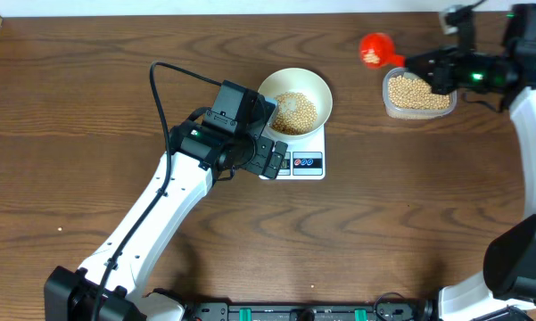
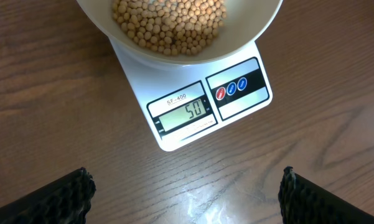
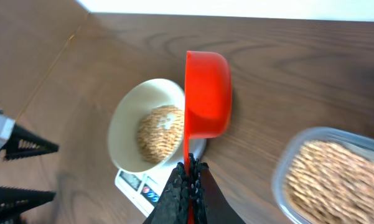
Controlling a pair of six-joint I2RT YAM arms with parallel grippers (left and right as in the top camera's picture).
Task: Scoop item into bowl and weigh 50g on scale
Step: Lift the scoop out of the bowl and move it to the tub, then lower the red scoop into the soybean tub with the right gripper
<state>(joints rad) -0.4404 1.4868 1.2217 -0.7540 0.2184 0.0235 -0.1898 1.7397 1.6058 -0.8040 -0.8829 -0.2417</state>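
The bowl [image 1: 314, 86] sits on the scale [image 2: 193, 78] w/ the beans [image 2: 168, 25] piled inside. The screen [image 2: 185, 114] reads 50 — so the weighing looks done. Left gripper [image 2: 185, 185] hovers by the scale's screen end, fingers spread wide, empty. Right gripper [image 3: 188, 182] pinches the red scoop [image 3: 206, 93] by its handle, off past the scale's right side. Next, I think: no more beans — set the scoop down away from the scale, w/o bumping it.

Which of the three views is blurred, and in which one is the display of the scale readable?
Right wrist: motion-blurred; the bowl and the tub are smeared, the red scoop fairly crisp. Left wrist: sharp; the display on the scale reads 50. Overhead: in focus, yet the display cannot be read there.
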